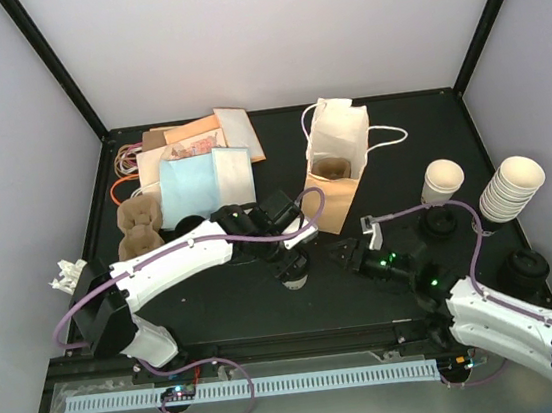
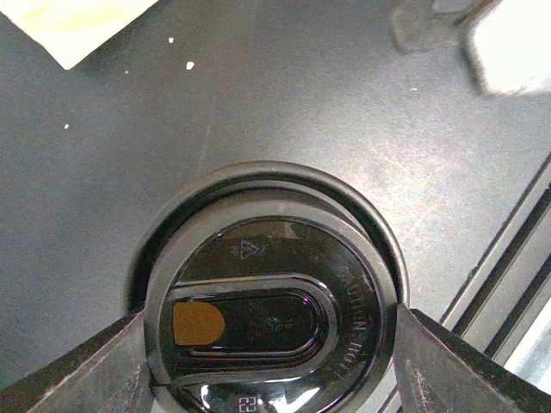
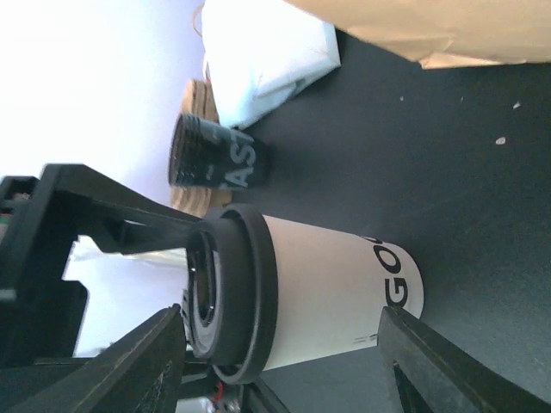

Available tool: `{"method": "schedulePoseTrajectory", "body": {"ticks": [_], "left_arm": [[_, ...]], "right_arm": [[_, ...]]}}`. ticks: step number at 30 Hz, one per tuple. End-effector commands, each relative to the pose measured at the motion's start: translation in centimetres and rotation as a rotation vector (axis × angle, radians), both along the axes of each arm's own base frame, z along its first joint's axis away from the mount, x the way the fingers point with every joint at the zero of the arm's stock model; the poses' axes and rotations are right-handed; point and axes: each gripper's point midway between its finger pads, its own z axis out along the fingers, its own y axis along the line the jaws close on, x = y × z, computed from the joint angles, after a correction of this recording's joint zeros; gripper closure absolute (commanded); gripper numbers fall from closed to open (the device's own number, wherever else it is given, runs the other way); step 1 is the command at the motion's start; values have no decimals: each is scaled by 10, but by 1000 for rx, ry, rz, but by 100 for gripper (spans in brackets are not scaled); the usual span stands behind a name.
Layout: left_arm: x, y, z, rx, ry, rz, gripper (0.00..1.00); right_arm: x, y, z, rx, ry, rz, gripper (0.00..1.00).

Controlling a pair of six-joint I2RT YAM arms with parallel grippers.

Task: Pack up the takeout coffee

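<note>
From above, the coffee cup stands upright on the table near the middle of its near edge, with the left gripper directly over it, a top-down hold that suits lifting it straight up. The right gripper sits just beside the cup on its right, apart from it. The open paper bag stands beyond, toward the far edge, mouth up, probably where the cup is to go. In the left wrist view the black lid fills the frame and the fingers press its rim from both sides, so the left gripper is clenched on the cup at the lid. In the right wrist view the right gripper is released, its jaws spread with the lettered cup ahead between them, seemingly ready to steady the side; a dark cup stands behind
</note>
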Motion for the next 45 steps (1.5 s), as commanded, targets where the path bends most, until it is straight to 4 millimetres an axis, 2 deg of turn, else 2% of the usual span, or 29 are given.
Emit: {"method": "schedulePoseTrajectory", "body": {"ticks": [1,8,10,22,27,33,37,41,43,45], "left_arm": [[-24,9,-15,47,100,-86,29],[-23,9,-19,65,103,-85,29],[-23,10,-19,68,103,-83,29],[-24,10,-24,76,115,-86,29],[-24,9,-24,75,116,-85,29],[-25,10,-25,81,119,-83,29],[-26,9,-24,74,122,-80,30],[-26,9,-23,76,118,-76,30],[-24,11,-22,78,108,-63,30],[-22,12,-21,81,104,-40,30]], "right_arm": [[-4,14,6,-53,-29,117,36],[-2,35,13,-85,-48,241,40],[-2,35,7,-104,-33,245,47],[-7,35,-19,-130,36,268,63],[-12,30,-42,-170,107,266,67],[-28,12,-87,-257,255,237,74],[-35,5,-101,-283,294,229,74],[-35,6,-96,-310,274,253,74],[-28,7,-83,-307,227,242,73],[-19,5,-61,-292,166,194,73]]}}
